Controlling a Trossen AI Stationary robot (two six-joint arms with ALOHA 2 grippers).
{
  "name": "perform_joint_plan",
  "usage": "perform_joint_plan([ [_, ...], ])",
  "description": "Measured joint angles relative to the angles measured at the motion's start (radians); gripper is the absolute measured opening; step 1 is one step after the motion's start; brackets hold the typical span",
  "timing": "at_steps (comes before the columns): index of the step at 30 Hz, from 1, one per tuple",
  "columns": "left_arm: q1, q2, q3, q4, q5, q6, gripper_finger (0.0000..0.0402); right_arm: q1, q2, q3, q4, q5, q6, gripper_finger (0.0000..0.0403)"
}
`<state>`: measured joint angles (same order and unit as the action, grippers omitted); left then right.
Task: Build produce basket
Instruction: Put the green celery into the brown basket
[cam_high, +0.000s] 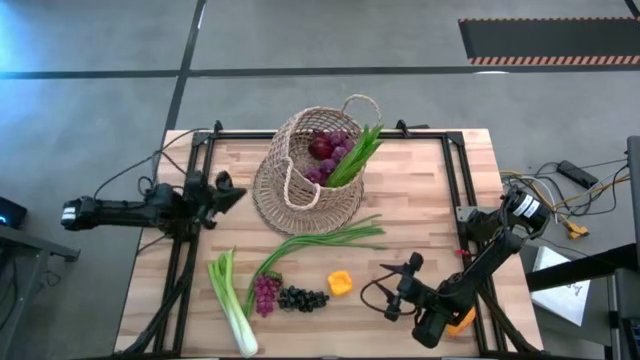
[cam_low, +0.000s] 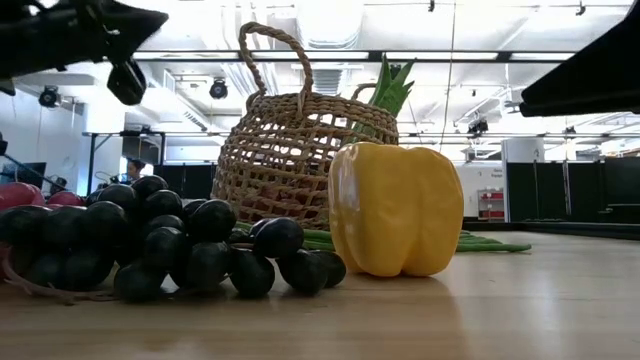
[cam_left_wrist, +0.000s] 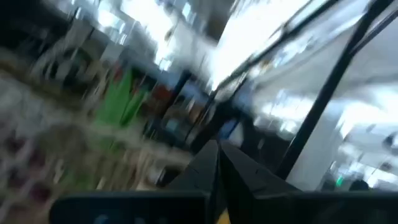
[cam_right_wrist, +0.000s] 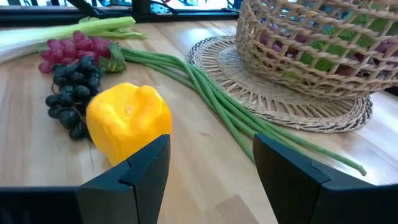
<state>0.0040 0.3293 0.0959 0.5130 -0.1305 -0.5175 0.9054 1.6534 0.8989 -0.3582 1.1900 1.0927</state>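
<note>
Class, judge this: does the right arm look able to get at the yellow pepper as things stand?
Probably yes. The right gripper is open and faces the yellow pepper, with only bare table between them; the black grapes lie beyond it.

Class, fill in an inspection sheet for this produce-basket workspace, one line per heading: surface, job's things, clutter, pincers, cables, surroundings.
Surface: wooden table in a black frame.
Job's things: wicker basket standing upright, holding reddish produce and green stalks; long green onions beside it; leek, red grapes, black grapes and yellow pepper on the table.
Clutter: nothing seen.
Pincers: left pincer at the table's left edge near the basket, shut; right pincer open, facing the pepper.
Cables: loose wires right of the table.
Surroundings: grey floor with striped tape.
</note>
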Motion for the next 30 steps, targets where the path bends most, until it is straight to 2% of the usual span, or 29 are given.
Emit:
perform_joint_plan([
  [3,-0.064,0.104,0.072,-0.133,-0.096,0.003,0.0,0.0,0.0,-0.017,0.003,0.016,-0.001,0.0221],
  [7,-0.187,0.251,0.211,-0.42,-0.344,-0.006,0.0,0.0,0.001,-0.05,0.005,0.045,0.057,0.0221],
  [10,-0.276,0.383,0.351,-0.664,-0.498,-0.103,0.0,0.002,0.001,-0.064,0.006,0.044,0.073,0.0221],
  [14,-0.359,0.542,0.55,-0.992,-0.532,-0.308,0.0,0.003,0.001,-0.067,0.008,0.044,0.073,0.0221],
  [17,-0.414,0.654,0.639,-1.165,-0.428,-0.454,0.0,0.002,0.002,-0.067,0.026,0.046,0.041,0.0221],
  [20,-0.46,0.746,0.681,-1.167,-0.268,-0.473,0.0,0.002,0.002,-0.068,0.052,0.07,0.012,0.0221],
  [22,-0.473,0.805,0.687,-1.138,-0.216,-0.479,0.0,0.002,0.002,-0.068,0.066,0.078,-0.012,0.0221],
  [25,-0.475,0.891,0.684,-1.041,-0.218,-0.472,0.0,0.002,0.002,-0.068,0.09,0.1,-0.053,0.0221],
  [28,-0.47,0.984,0.69,-0.898,-0.299,-0.466,0.0,0.002,0.002,-0.068,0.099,0.104,-0.072,0.0221],
  [30,-0.454,1.036,0.705,-0.863,-0.299,-0.436,0.0,0.002,0.002,-0.068,0.103,0.104,-0.073,0.0221],
])
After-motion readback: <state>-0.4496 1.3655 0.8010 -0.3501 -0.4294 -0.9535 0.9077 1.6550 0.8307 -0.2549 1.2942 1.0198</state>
